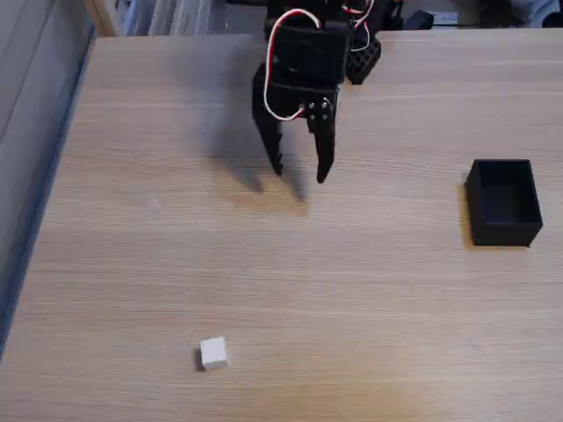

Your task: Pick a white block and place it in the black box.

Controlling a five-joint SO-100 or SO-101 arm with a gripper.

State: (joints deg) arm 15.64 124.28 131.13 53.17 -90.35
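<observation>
A: Block (213, 352) first. Where is it in the fixed view?

B: Low in the picture, left of centre, lying alone on the bare worktop (369, 316). It is a small white cube with a thin shadow on its left side. Nothing touches it.

A: And the box (503, 202)?

B: Far to the right, about mid-height. It is black and open-topped, with thin walls and a dark inside. It stands flat on the wood, well apart from the block.

A: How is the pincer (299, 170)?

B: At the upper middle, tips pointing down toward the worktop. The two black fingers are spread, with a clear gap of wood showing between them, and there is nothing in that gap. It has hold of nothing. Its shadow falls on the wood just to the left and below the tips.

A: Is it touching the worktop?

B: I cannot tell from this angle. The tips end close to their shadow.

A: Anything else on the arm?

B: Red and white wires (290, 22) loop over its black body above the fingers. The block is well apart from the pincer, lower and a little to the left
</observation>
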